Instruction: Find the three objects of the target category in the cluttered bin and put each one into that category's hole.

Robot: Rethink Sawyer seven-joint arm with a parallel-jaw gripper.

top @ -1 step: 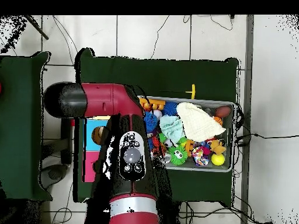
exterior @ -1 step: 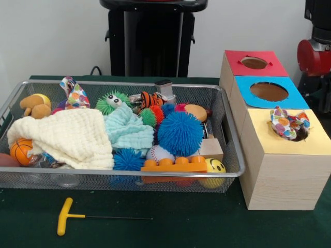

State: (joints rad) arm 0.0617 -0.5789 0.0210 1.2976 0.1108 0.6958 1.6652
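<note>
Cloth in hole: 1 patterned cloth (exterior @ -1 step: 289,124) sits in the yellow box's (exterior @ -1 step: 282,152) hole, bunched and partly sticking out. It looks to me like the target kind.
Cloths left: a judgement, 3 more soft pieces lie in the bin (exterior @ -1 step: 129,174). A second patterned cloth (exterior @ -1 step: 74,94) lies by the back rim near the left corner, a cream blanket (exterior @ -1 step: 67,137) fills the front left, and a mint cloth (exterior @ -1 step: 128,130) lies mid-bin, touching the blanket.
Gripper: hidden under the arm (top @ -1 step: 125,151) in the overhead view and absent from the front view, so I cannot tell whether it is apart or together.
Risk, jam: the cloth proud of the hole could block the next one or be dragged back out.
Risk, snag: the blanket drapes over an orange ball (exterior @ -1 step: 21,151), so lifting it may haul toys over the rim.
Risk, wrong pick: the mint cloth touches a blue spiky ball (exterior @ -1 step: 180,133), and a loose pinch could take both.
Risk, wrong hole: the blue box (exterior @ -1 step: 269,92) stands just beside the yellow one.
</note>
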